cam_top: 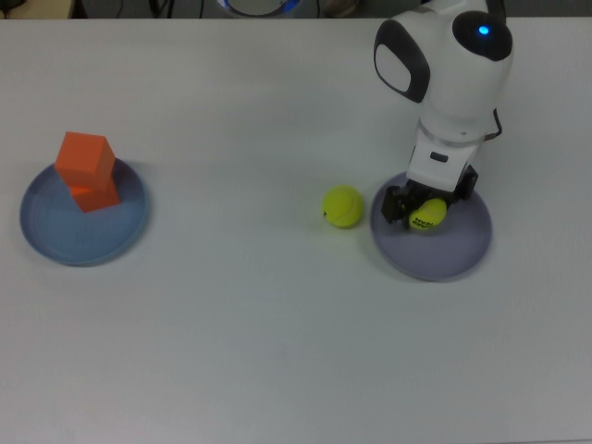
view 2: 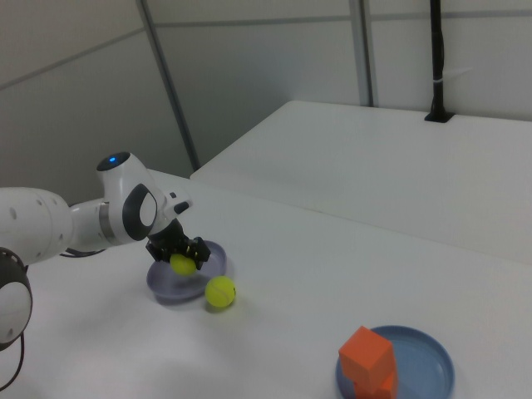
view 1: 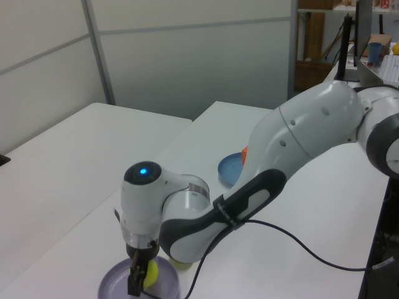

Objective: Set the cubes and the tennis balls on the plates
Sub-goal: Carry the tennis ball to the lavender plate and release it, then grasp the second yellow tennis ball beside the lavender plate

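I see the hand (cam_top: 424,214) clamped on a ball (cam_top: 427,215), low over the grey plate (cam_top: 444,254), right of centre in top view. Second ball (cam_top: 343,206) just left of it; cubes (cam_top: 87,170) stacked on blue plate (cam_top: 65,236), far left.

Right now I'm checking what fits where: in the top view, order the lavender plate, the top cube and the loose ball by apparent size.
1. Lavender plate, clearly largest.
2. Top cube.
3. Loose ball, slightly smaller than the cube; the cube sits stacked nearer the camera, so that gap is unsure.
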`<action>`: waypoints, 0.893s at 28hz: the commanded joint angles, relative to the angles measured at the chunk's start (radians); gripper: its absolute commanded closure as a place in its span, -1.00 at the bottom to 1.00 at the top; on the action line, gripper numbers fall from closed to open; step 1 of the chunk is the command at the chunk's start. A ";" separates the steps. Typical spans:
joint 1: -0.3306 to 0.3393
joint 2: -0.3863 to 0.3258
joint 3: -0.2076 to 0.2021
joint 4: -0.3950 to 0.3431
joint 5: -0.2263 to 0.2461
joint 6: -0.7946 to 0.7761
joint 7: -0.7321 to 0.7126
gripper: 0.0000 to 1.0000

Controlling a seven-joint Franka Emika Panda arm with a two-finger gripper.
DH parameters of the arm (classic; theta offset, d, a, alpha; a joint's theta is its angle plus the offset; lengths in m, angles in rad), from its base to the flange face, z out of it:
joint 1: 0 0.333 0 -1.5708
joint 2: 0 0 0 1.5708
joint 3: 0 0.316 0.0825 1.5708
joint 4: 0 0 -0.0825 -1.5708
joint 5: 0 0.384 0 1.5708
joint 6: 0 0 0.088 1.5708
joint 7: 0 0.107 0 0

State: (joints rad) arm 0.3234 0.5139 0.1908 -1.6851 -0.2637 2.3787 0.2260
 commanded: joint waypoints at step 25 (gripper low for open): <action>-0.079 -0.169 -0.016 -0.064 -0.020 -0.257 0.049 -1.00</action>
State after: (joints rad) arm 0.2719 0.4125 0.1795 -1.6584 -0.2924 2.1409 0.2809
